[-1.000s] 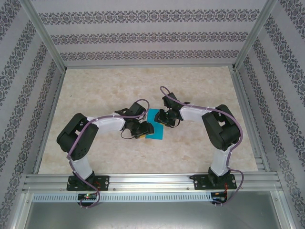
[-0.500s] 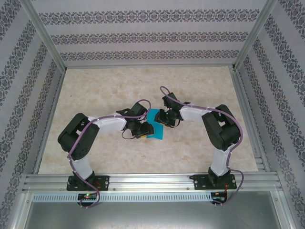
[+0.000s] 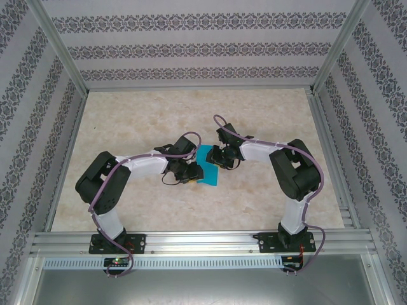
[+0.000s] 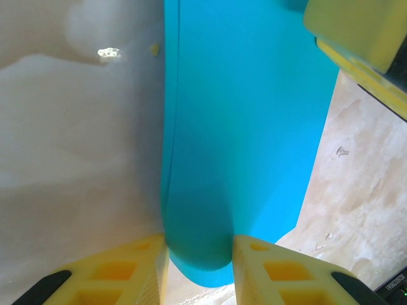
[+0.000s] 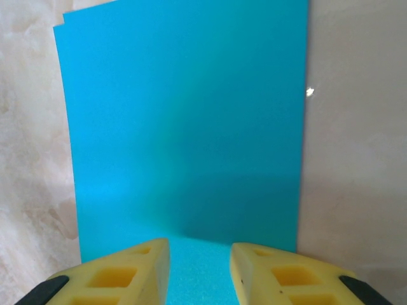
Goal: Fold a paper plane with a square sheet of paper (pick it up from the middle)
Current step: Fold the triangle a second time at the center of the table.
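Paper-folding at the middle of the marbled beige tabletop point(image 3: 159, 114): my left gripper point(image 4: 200, 248) pinches the curled fold of the thin cyan-blue square sheet of paper point(image 4: 241, 127), while my right gripper point(image 5: 200, 251) stands part-open over its flat edge. It looks light, floppy and slippery, so I'd grip at creases.

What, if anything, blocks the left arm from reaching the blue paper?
Likely nothing, so yes: the left end effector straddles the blue paper at its buckled edge; the right end effector sits opposite.
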Available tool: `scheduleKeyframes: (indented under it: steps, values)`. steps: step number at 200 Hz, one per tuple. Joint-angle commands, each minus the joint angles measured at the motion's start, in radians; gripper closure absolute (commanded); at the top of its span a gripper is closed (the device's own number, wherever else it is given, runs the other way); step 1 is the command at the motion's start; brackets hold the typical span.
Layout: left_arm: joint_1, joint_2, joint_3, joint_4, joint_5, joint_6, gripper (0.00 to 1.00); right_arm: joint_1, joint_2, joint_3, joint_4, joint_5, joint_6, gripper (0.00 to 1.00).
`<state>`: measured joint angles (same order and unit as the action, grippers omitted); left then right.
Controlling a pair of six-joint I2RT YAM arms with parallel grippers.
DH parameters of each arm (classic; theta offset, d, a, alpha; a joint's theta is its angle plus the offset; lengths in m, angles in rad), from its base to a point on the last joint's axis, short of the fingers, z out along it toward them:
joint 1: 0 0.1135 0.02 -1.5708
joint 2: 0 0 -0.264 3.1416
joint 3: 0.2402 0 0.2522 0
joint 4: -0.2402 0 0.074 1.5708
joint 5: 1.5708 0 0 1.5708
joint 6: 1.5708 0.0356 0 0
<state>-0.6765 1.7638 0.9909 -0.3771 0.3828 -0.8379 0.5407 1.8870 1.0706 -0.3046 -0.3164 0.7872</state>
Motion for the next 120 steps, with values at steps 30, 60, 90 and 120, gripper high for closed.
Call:
scheduleKeyframes:
  steps: [30, 60, 90, 120]
  values:
    - [-0.013, -0.041, 0.034, -0.073, -0.029, 0.035, 0.69, 0.0, 0.103, -0.052, -0.03, 0.075, -0.011, 0.65]
    - [-0.013, -0.051, 0.043, -0.117, -0.029, 0.048, 0.68, 0.001, 0.101, -0.05, -0.032, 0.077, -0.013, 0.65]
    - [-0.013, -0.044, 0.046, -0.105, -0.021, 0.051, 0.68, 0.001, 0.103, -0.044, -0.034, 0.077, -0.013, 0.65]
    - [-0.013, -0.028, 0.048, -0.066, -0.01, 0.049, 0.67, 0.002, 0.105, -0.043, -0.034, 0.077, -0.012, 0.65]
